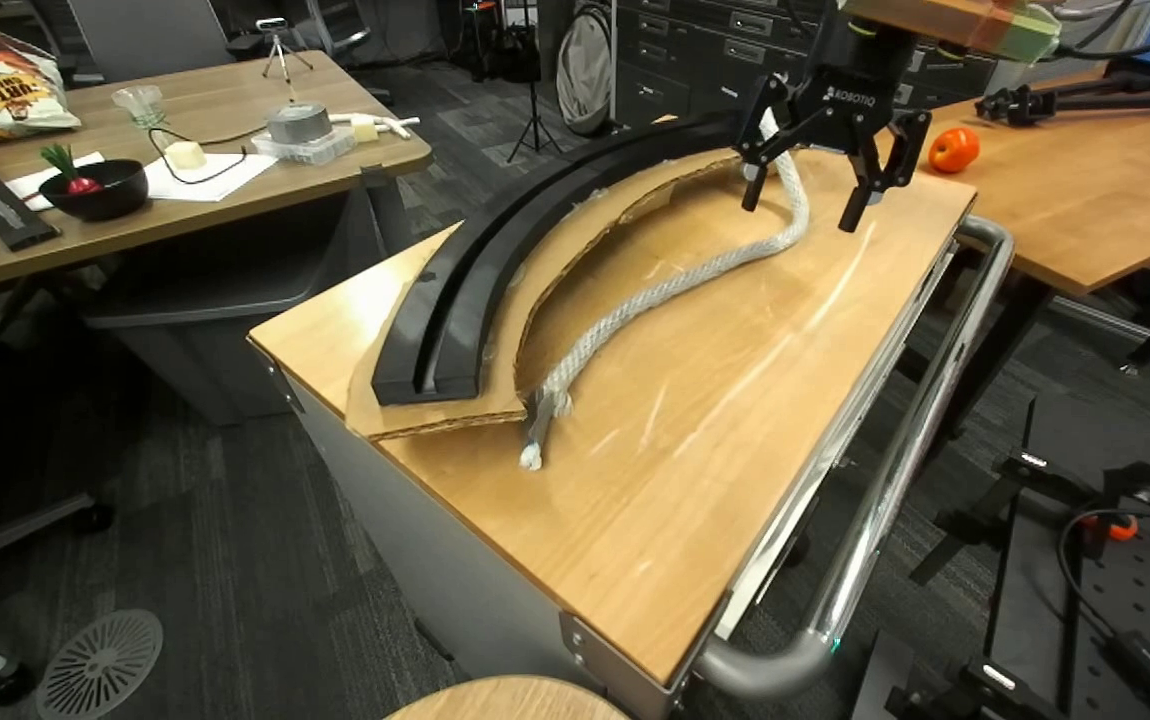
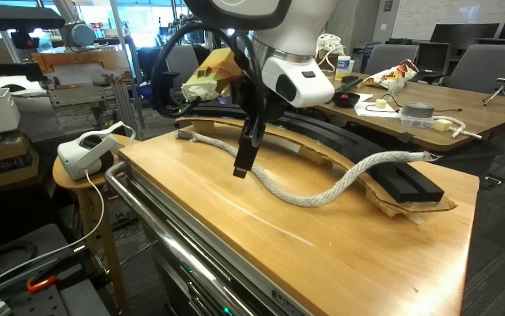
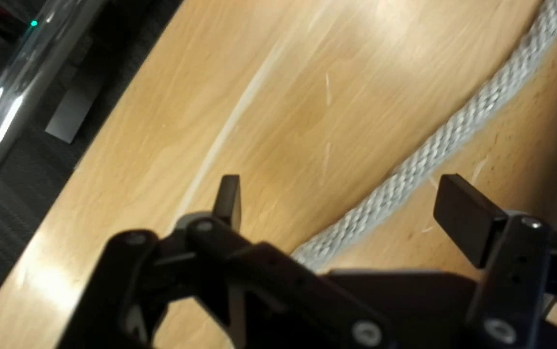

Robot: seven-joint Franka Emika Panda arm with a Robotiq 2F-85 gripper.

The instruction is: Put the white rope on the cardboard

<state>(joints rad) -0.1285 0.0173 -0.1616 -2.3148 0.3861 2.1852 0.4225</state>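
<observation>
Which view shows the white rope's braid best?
The wrist view: the white rope appears largest there, its braid clearest, though only a stretch shows. Both exterior views show more of its length, the braid smaller.

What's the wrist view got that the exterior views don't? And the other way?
Only the wrist view clearly shows round silver screws on the black jointed gripper. Only the exterior views show the grooved black top of the curved cardboard strip and a brown-and-white chip bag. All share the gripper, thick greyish-white braided rope, light wooden tabletop and shiny metal rail.
</observation>
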